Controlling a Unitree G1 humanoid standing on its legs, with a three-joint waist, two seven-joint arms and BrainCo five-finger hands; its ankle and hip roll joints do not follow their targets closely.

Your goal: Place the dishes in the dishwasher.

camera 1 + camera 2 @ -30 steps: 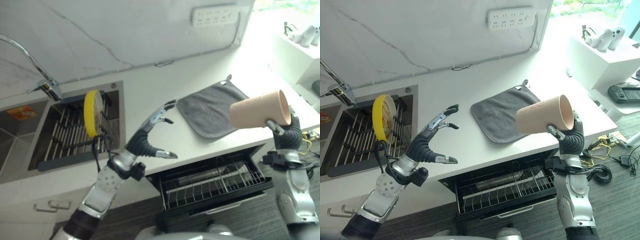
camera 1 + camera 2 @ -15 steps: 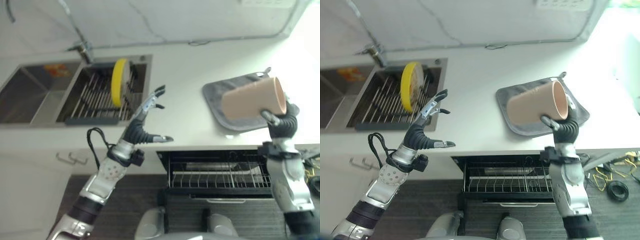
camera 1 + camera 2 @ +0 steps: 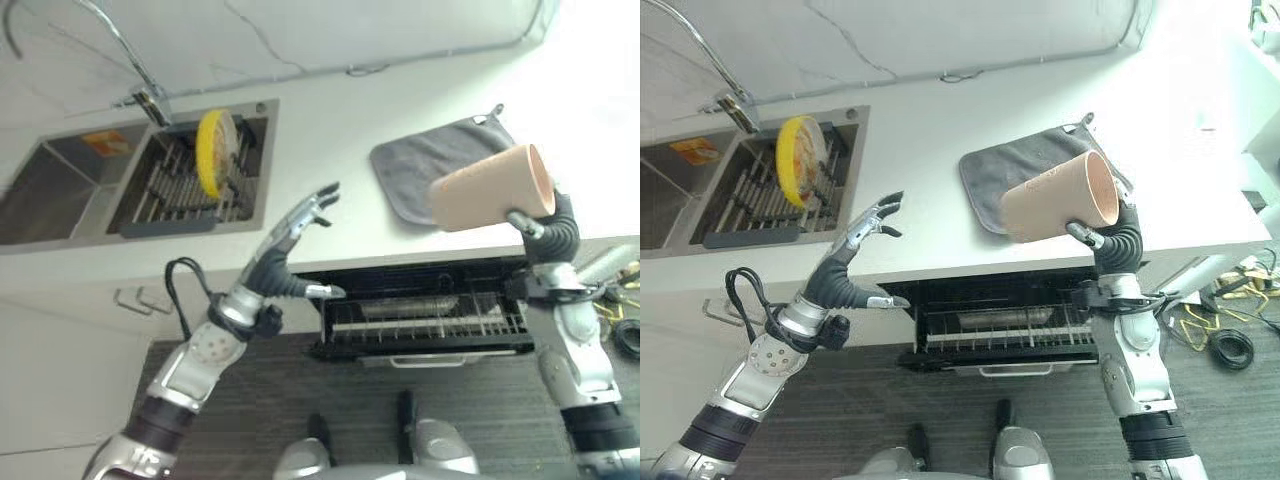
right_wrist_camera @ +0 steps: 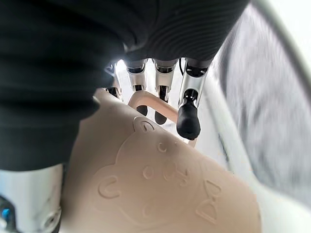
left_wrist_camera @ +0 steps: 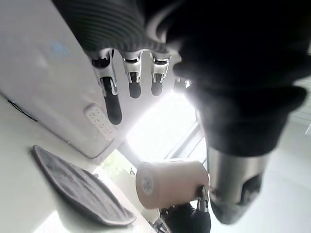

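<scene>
Since a second ago the whole view has swung, the camera's doing; the right hand point(image 3: 1118, 240) still carries the cup point(image 3: 1058, 199) aloft, and the left hand point(image 3: 845, 272) keeps its raised, splayed pose.

Nearest: the dishwasher rack point(image 3: 1005, 330), pulled out below the counter edge, dark wire, a long cylindrical item lying across it. Dark wood-look floor beneath.

The cup is beige, held in the air over the counter's front edge, above the rack and partly in front of the grey mat point(image 3: 1025, 172). Long axis lies roughly level, slightly tilted; the open mouth faces the robot's right and a little up, the base towards the left. In the right wrist view an embossed bear face shows on the cup wall point(image 4: 160, 189), with fingers point(image 4: 188, 116) curled through the handle and the thumb against the side.

Left hand: forearm angled up from lower left, fingers spread and nearly straight, thumb held apart, holding nothing, hovering just before the counter edge.

Further back: white counter point(image 3: 920, 140), the mat lying flat on it. To the left, a sunken sink point(image 3: 700, 190) with a wire rack, a yellow plate point(image 3: 798, 160) standing upright on edge in it. A faucet point(image 3: 725, 95) arches behind. Marble-look wall at the rear.
</scene>
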